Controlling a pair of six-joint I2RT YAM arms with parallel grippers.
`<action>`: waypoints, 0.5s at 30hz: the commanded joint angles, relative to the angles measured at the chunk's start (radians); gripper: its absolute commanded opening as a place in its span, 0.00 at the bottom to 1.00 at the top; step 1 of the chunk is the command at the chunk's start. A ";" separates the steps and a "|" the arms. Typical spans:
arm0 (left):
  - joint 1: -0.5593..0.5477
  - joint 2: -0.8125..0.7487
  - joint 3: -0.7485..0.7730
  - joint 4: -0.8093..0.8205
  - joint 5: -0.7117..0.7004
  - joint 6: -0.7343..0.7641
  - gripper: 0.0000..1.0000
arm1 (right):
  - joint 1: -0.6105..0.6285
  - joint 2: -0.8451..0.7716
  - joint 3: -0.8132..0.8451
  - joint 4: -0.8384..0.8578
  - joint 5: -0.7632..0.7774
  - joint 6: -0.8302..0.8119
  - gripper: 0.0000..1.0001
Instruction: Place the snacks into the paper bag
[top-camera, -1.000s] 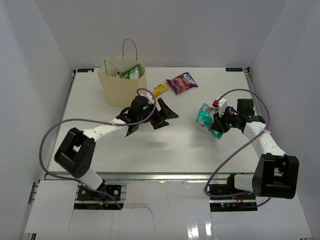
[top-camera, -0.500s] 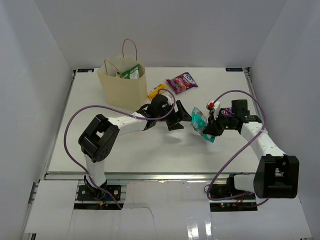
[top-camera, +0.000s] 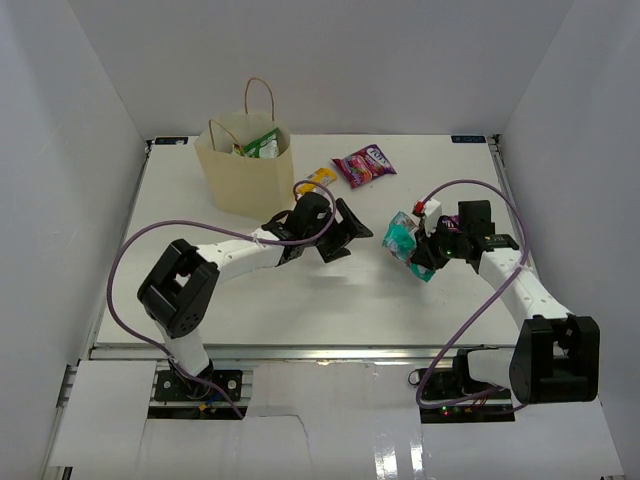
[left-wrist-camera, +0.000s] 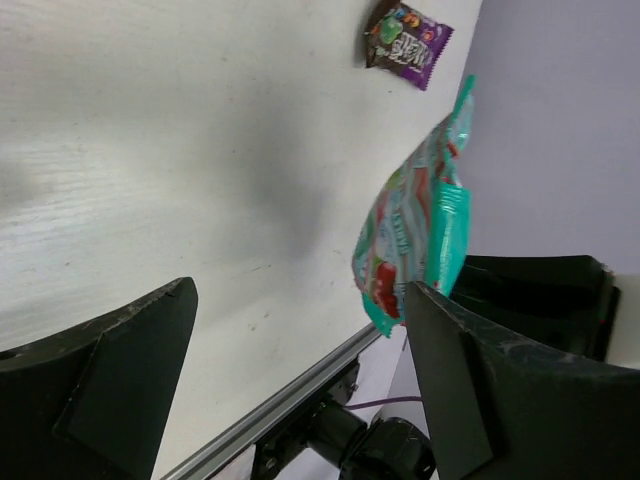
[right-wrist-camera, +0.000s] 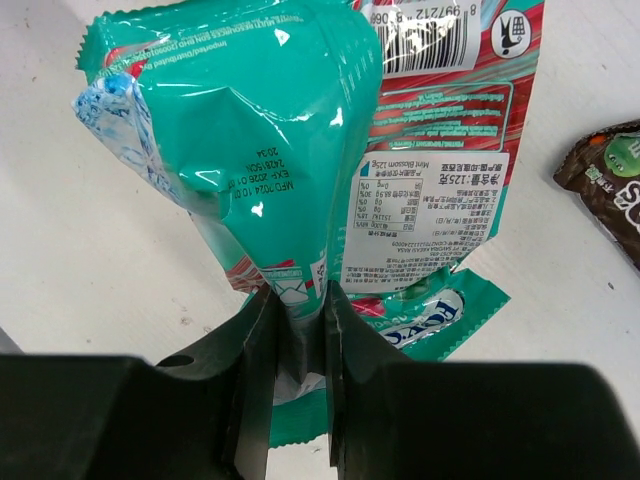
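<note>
Pretty bare setup tbh. There's a flat white painted tabletop (top-camera: 200, 310) with faint wood grain, boxed in by 3 plain matte white walls: the left wall (top-camera: 60, 150), the back wall (top-camera: 350, 60) and the right wall (top-camera: 585, 150). A silver aluminium rail (top-camera: 330, 355) runs along the near edge, and below it sit glossy white cover panels (top-camera: 110, 420) catching some glare. Lighting is soft and even, so shadows on the table are just faint grey smudges.

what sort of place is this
Probably a robot lab test booth: plain white walls box in a table, two robot arms are bolted at its near edge, and a paper bag and snack packets serve as props.
</note>
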 joint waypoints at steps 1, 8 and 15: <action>-0.003 -0.052 -0.008 0.067 -0.027 -0.002 0.94 | 0.019 -0.026 -0.016 0.070 0.020 0.086 0.08; -0.006 0.072 0.077 0.167 0.207 0.059 0.93 | 0.114 0.005 0.021 0.045 -0.098 0.037 0.08; -0.008 0.126 0.105 0.162 0.286 0.064 0.63 | 0.141 0.029 0.082 0.076 -0.127 0.020 0.08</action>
